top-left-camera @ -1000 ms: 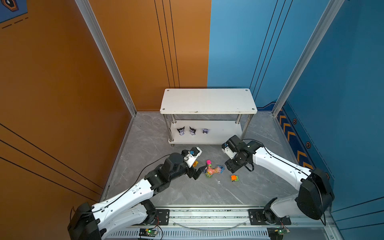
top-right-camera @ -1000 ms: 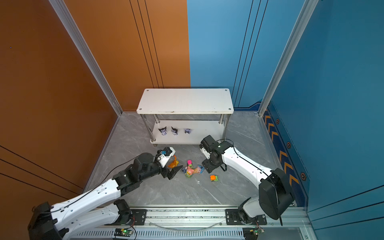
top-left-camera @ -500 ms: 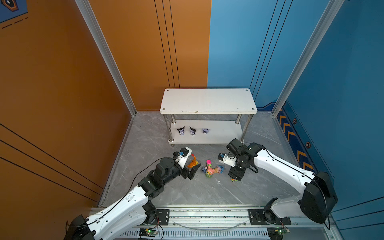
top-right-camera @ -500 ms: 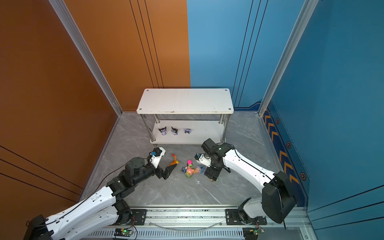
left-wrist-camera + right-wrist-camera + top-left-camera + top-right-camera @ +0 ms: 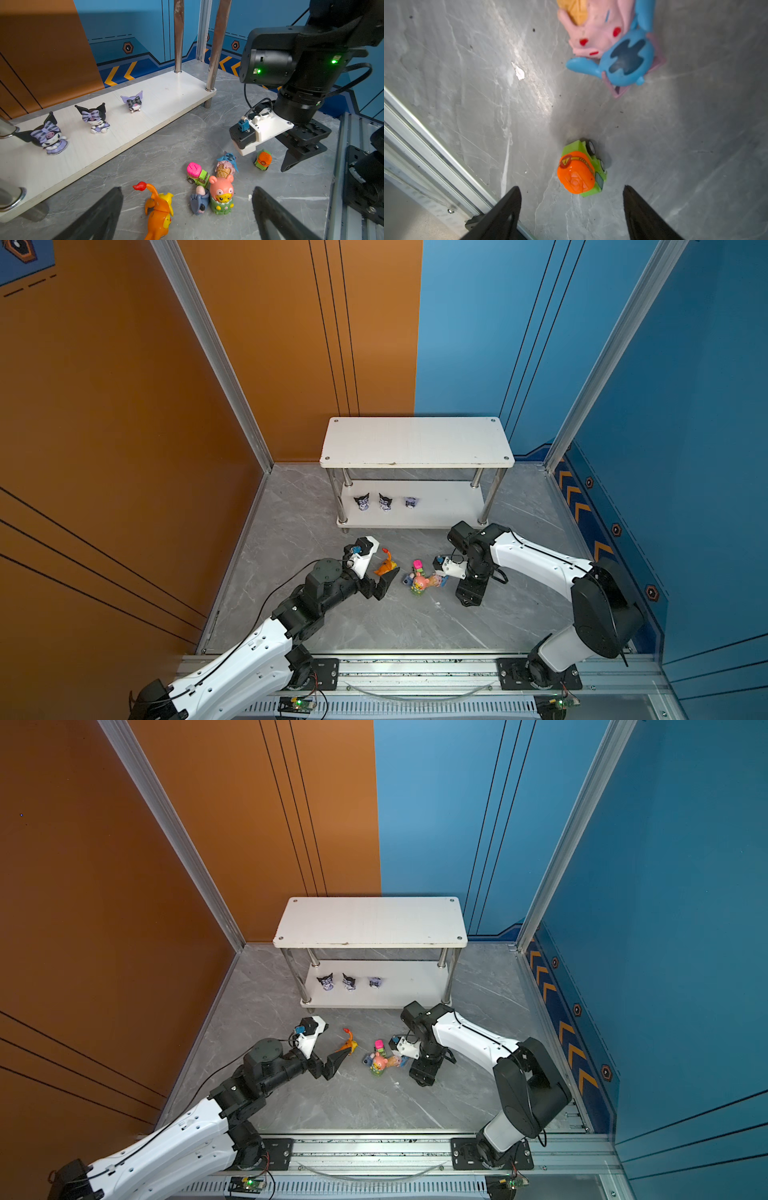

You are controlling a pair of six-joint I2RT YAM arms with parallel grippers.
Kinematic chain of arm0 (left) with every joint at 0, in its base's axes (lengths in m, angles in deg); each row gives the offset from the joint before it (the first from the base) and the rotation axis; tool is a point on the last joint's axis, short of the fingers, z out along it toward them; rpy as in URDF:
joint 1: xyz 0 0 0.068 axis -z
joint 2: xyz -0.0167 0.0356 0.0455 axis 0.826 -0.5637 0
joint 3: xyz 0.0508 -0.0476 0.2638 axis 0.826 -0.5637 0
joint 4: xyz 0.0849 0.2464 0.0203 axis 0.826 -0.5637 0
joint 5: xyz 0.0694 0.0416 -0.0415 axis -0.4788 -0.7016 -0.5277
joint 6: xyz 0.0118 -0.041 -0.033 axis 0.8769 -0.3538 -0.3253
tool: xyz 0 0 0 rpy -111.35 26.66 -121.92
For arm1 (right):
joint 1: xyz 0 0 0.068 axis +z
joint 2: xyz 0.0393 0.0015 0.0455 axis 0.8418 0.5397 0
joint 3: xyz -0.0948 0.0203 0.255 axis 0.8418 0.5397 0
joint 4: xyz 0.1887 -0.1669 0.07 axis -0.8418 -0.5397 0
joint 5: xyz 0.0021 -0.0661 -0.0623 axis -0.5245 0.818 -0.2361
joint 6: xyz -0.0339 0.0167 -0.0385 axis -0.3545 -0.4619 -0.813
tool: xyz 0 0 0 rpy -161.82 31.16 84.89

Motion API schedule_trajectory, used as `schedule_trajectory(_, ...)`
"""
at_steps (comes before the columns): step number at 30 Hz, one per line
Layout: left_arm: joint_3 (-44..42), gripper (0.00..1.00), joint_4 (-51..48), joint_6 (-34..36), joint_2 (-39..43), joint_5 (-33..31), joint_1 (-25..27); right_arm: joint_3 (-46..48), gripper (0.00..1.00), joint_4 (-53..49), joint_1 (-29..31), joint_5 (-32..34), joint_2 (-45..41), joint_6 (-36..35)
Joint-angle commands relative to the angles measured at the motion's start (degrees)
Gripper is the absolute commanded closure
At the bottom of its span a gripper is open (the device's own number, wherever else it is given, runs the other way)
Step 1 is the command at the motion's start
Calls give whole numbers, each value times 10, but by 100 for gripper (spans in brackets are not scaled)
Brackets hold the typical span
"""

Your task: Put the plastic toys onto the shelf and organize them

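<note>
1. The right gripper (image 5: 571,188) has swung away from the shelf (image 5: 415,441) and dropped nose-down over the orange-topped green car (image 5: 579,174). The car sits on the floor (image 5: 374,626) just ahead of its fingers, which are spread wider than the car and grip nothing. In both top views the arm hides that car.
2. The left gripper (image 5: 187,188) has pulled back to the left, near side of the toy cluster. Its fingers are fully spread and empty, and the orange spiky creature (image 5: 159,212) lies just in front of them.
3. A pickup of the car looks imminent, with the left arm drawn clear. The toys themselves appear unmoved.
4. There are nine toys in all. Three black-purple eared heads (image 5: 385,502) stand in a row on the left half of the shelf's lower board, and the top board is bare.
5. Six toys wait on the floor, near of the shelf. They are the creature, a pink-topped green car (image 5: 197,173), a pink bear (image 5: 221,193), a grey-blue donkey (image 5: 199,200) touching the bear, a blue figure on a cone (image 5: 226,164), and the orange-topped car slightly apart to the right.
6. Also in the scene are two arms and one shelf, made of two white boards on four chrome posts (image 5: 494,493).
</note>
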Motion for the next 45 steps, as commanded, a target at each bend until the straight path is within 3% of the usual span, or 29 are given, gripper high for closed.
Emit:
schedule_trajectory(1,-6,2,14,-7,-3,-4,-7,-4,22,6,-2,-15,12,-10)
schedule_trajectory(16,-1,2,21,-6,-23,5,-11,22,28,55,-2,31,51,-6)
schedule_trajectory(38,1,2,28,-9,-36,13,-17,34,63,82,-1,75,28,15)
schedule_trajectory(45,1,2,28,-10,-35,13,-17,23,67,100,-15,69,43,50)
